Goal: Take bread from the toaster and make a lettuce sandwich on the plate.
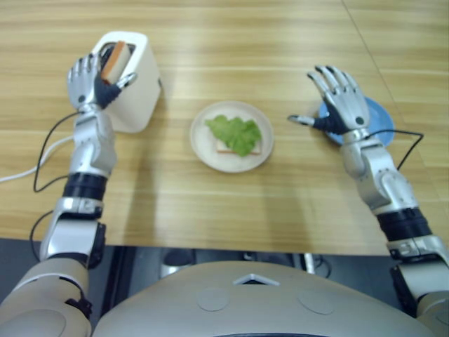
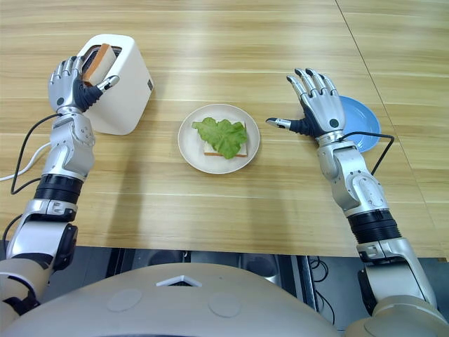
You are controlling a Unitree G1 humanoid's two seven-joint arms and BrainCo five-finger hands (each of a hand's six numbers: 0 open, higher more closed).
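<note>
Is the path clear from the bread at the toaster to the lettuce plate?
Nothing visible blocks it. Only bare wooden table lies between the brown bread slice in the toaster and the round cream plate. The open right hand hovers beyond it.

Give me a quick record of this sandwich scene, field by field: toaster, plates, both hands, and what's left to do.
Toaster: white, upright, left side of the table, one bread slice sticking out of its slot
Left hand: fingers spread beside that bread slice at the toaster's top
Cream plate: centre of the table, holds a bottom slice with a lettuce leaf on it
Blue plate: right of the cream plate
Right hand: open, fingers spread, holding nothing, over the blue plate's left edge
Remaining: second slice not yet on the lettuce
</note>
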